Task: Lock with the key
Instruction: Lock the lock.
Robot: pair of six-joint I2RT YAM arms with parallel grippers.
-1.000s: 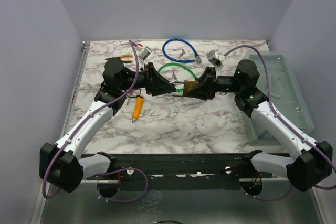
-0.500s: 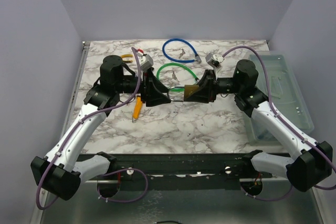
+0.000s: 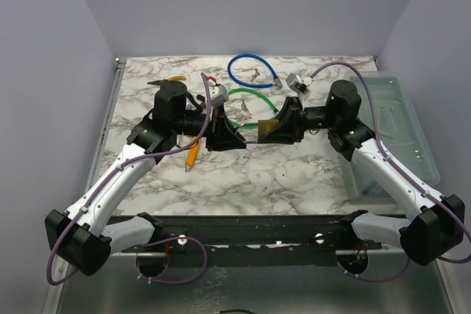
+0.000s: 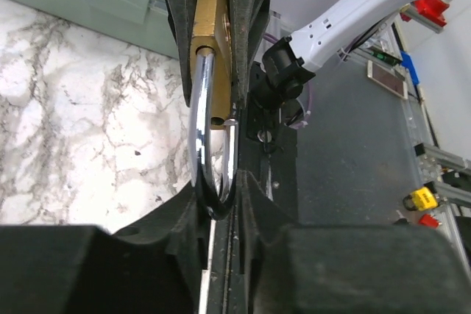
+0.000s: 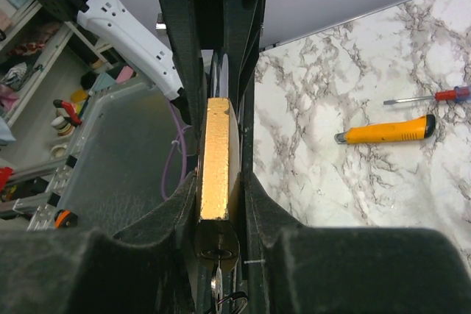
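Note:
A brass padlock [image 3: 268, 129] hangs in the air between my two grippers above the middle of the table. My right gripper [image 3: 278, 129] is shut on its brass body [image 5: 215, 156]. A key [image 5: 218, 277] sits in the keyhole at the bottom of the body, between the right fingers. My left gripper [image 3: 234, 137] is shut on the silver shackle [image 4: 200, 123], pinching its curved end. In the left wrist view the brass body [image 4: 210, 27] is clamped at the top by the right fingers.
A yellow utility knife [image 3: 193, 151] lies under the left arm. A green cable [image 3: 246, 95] and a blue cable lock [image 3: 250, 71] lie behind. Two small grey cameras on the grippers, pliers [image 3: 173, 79] and a clear bin [image 3: 394, 123] at the right.
My left arm has swung and its gripper has moved a little nearer, closing in on the shackle. The right gripper with the padlock has shifted slightly.

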